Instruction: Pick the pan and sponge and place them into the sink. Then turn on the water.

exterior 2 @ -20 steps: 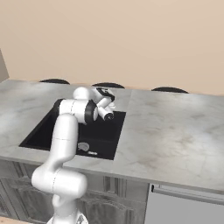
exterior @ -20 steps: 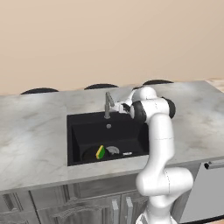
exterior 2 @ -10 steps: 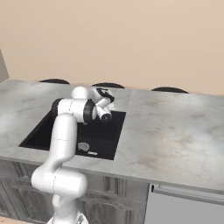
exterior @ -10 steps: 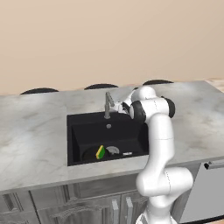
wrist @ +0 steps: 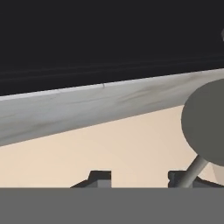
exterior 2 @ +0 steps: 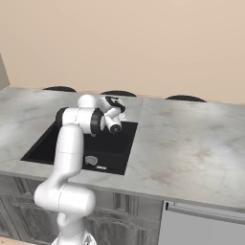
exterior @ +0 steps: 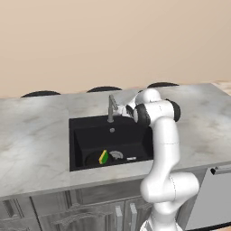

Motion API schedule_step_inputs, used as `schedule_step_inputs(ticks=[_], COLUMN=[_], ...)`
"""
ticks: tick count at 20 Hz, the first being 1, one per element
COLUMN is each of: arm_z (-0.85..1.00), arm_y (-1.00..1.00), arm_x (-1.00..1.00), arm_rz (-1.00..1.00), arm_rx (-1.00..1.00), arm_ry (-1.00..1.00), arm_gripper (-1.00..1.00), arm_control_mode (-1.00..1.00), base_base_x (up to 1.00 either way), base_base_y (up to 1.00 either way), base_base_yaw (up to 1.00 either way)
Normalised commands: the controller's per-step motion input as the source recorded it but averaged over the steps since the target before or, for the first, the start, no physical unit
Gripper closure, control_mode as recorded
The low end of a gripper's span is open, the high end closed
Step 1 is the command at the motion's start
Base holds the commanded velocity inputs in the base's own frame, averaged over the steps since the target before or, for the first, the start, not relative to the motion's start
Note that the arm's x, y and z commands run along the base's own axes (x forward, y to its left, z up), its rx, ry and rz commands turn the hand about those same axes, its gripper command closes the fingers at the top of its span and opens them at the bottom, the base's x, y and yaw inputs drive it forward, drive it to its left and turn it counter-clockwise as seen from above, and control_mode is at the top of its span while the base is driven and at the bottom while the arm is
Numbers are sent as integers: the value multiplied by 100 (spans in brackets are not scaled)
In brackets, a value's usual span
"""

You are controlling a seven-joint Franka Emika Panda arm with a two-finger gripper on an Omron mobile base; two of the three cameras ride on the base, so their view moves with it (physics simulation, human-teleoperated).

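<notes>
Landmark: the faucet (exterior: 111, 107), at the back rim of the sink (exterior: 79, 149). Over the last second only the arm has shifted slightly; the gripper (exterior: 122, 109) hangs just beside the faucet, so the water step looks under way, with no stream yet. Sponge (exterior: 103, 157) and pan (exterior: 96, 158) lie in the basin, in front of the faucet. Hand view adds the fingertips (wrist: 99, 178) part open, a grey lever across the right one; whether gripped, cannot tell. Right base view hides the sponge.
</notes>
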Motion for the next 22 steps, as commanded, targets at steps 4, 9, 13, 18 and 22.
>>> schedule_step_inputs(ticks=[4, 9, 13, 18, 22], arm_z=[-68, -72, -75, -72, -49], arm_y=[-100, -98, -96, -92, -81], arm_x=[-26, -28, -35, -37, -41], arm_rz=[0, 0, 0, 0, 0], arm_rx=[0, 0, 0, -1, 0], arm_ry=[0, 0, 0, 0, 0], arm_gripper=[100, 100, 100, 100, 100], arm_control_mode=[-100, -100, -100, -100, -100], base_base_x=[0, 0, 0, 0, 0], base_base_y=[0, 0, 0, 0, 0], base_base_yaw=[0, 0, 0, 0, 0])
